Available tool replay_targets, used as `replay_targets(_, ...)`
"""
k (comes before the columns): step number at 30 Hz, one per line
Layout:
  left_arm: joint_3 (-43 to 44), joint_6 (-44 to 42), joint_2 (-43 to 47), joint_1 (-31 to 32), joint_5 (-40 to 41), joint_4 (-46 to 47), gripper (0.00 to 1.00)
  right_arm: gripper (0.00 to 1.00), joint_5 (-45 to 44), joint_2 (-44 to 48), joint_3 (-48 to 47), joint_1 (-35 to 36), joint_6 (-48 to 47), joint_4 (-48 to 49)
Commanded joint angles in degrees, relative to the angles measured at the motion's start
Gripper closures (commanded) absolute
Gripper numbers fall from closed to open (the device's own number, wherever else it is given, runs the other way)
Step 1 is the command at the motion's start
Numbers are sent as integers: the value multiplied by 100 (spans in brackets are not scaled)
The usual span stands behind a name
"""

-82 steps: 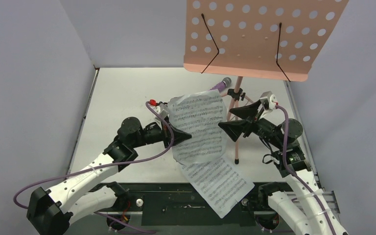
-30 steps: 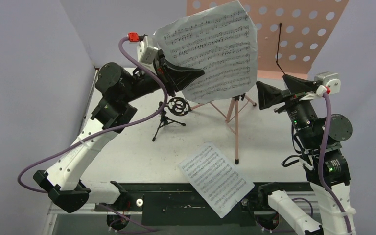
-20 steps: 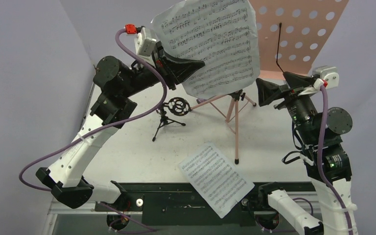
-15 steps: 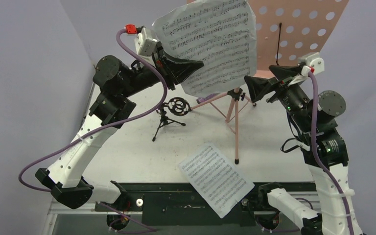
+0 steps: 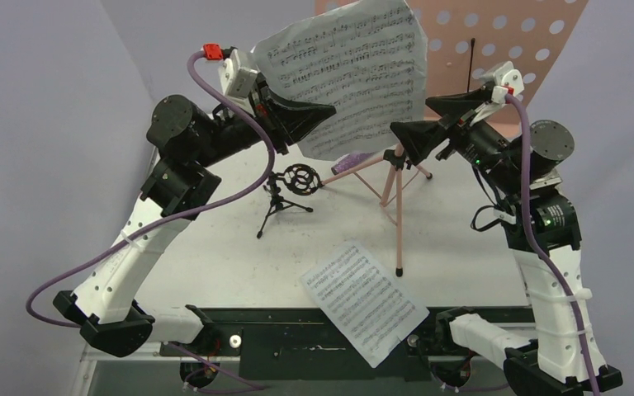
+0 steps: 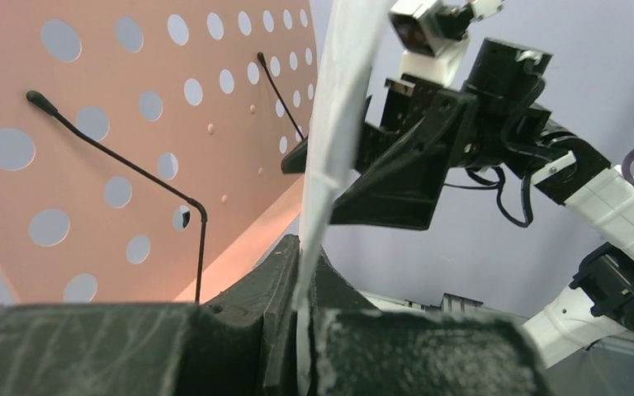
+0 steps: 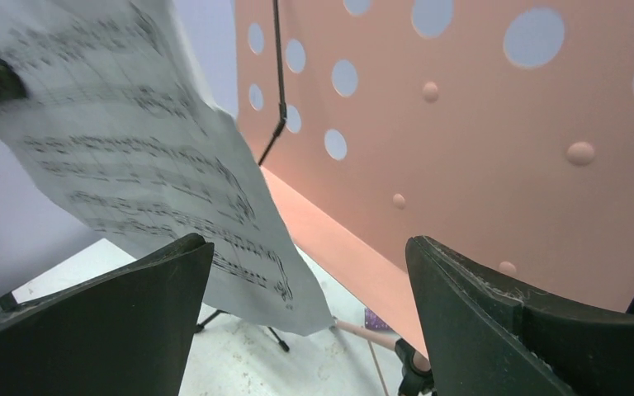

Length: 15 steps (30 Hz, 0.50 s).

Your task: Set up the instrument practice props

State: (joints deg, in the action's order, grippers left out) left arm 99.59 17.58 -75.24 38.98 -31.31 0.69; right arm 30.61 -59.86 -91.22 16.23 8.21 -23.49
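The pink perforated music stand rises at the back right on tripod legs. My left gripper is shut on a white sheet-music page and holds it up in front of the stand's tray; the page shows edge-on in the left wrist view. My right gripper is open and empty, just right of the page's lower right corner. A second sheet-music page lies at the table's front edge. The small black tripod mic stand stands mid-table. The purple microphone shows partly behind the page.
The stand's black wire page holders stick out from the pink tray. Grey walls close in on both sides. The dark front rail runs along the near edge between the arm bases.
My left gripper has lifted the page higher, up in front of the stand's tray. My right arm has risen and swung left toward the page's right edge, jaws still open.
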Motion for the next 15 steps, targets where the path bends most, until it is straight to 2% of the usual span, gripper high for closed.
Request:
replay_targets(1,224,-102,24,-40,-42,-246,100,10,296,-61,-445,21,63,381)
replay_targets(15,236,-45,-35,-92,-123,-250,100,10,-74,-396,-1085,-35,319,1032)
